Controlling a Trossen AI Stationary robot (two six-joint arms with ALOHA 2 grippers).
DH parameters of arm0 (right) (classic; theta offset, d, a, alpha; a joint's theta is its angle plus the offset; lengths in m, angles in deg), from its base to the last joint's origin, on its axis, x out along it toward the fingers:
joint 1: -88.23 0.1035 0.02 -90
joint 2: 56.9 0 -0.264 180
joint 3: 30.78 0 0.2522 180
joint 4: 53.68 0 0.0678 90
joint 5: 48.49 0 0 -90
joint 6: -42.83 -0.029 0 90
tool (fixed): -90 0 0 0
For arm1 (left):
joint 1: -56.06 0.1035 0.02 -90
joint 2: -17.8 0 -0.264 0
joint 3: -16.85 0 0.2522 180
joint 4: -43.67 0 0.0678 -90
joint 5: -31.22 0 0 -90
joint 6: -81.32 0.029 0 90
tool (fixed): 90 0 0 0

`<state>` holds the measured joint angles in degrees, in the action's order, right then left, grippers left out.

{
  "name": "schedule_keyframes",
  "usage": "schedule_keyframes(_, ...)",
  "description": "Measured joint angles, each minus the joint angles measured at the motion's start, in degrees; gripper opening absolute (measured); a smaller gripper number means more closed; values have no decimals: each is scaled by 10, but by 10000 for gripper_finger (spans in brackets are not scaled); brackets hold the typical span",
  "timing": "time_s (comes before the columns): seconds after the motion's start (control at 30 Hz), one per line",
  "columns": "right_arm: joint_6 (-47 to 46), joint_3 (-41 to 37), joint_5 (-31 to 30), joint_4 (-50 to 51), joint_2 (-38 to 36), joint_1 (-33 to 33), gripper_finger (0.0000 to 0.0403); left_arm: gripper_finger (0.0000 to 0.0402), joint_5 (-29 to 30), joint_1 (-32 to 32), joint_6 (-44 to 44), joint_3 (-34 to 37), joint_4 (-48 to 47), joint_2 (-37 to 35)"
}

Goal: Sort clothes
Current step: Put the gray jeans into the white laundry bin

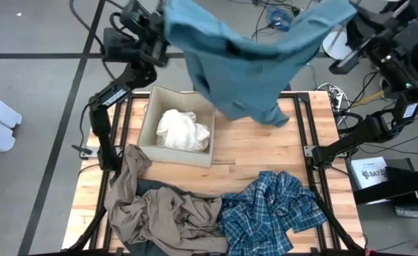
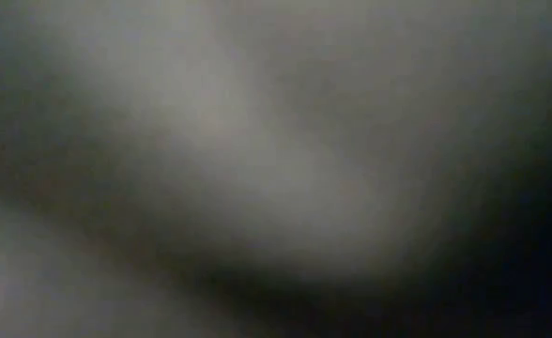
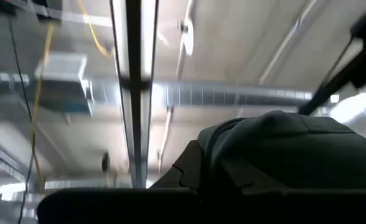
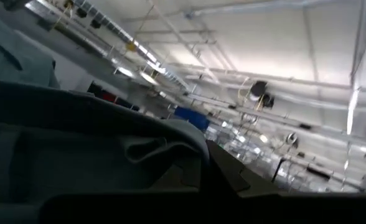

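Item one: teal-grey garment (image 1: 252, 57), which we log across the top centre of the high view, stretched in the air between both arms and hanging down over the far edge of the wooden table (image 1: 259, 153). The left gripper (image 1: 168, 28), at upper left, is clamped on one end of it; the right gripper (image 1: 347, 21), at upper right, is clamped on the other end. In each wrist view we find the fabric bunched right against that arm's own fingers.

Item two: white garment (image 1: 183, 130), lying inside the beige cardboard box (image 1: 177, 153) at centre left.

Item three: khaki-tan garment (image 1: 148, 210), heaped at lower left.

Item four: dark navy garment (image 1: 152, 188), partly under the khaki one.

Item five: blue-and-white plaid garment (image 1: 273, 210), at lower right, touching the khaki heap.

The low view we cannot read.
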<state>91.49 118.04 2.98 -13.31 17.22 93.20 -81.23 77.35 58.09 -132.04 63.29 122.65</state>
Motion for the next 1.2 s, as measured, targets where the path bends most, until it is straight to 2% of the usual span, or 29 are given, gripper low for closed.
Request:
schedule_keyframes(0.17, -122, 0, -7, 125, -12, 6, 0, 18, 1, -95, 148, 0, -158, -21)
schedule_keyframes(0.33, -267, 0, -1, 282, -24, 49, 0, 18, 17, -182, 183, 1, -272, -28)
schedule_keyframes(0.47, -367, 0, -1, 406, -19, 99, 0, 18, 88, -254, 268, 5, -329, -25)
schedule_keyframes(0.57, -419, -22, -8, 444, -10, 147, 0, 18, 149, -307, 354, 5, -360, -24)
schedule_keyframes(0.63, -443, -46, -27, 446, -7, 187, 0, 18, 175, -343, 390, 5, -362, -24)
schedule_keyframes(0.8, -488, -90, -149, 458, 4, 306, 0, 18, 259, -415, 457, 5, -350, -24)
schedule_keyframes(0.97, -517, -93, -281, 467, 15, 410, 0, 18, 321, -435, 495, 5, -340, -24)
schedule_keyframes(1.07, -583, -94, -300, 526, 15, 423, 0, 17, 339, -409, 474, 5, -373, -24)
schedule_keyframes(1.17, -732, -94, -302, 641, 6, 414, 0, 17, 343, -368, 412, 4, -416, -12)
schedule_keyframes(1.2, -766, -104, -300, 631, 0, 407, 0, 18, 343, -355, 396, 4, -430, -4)
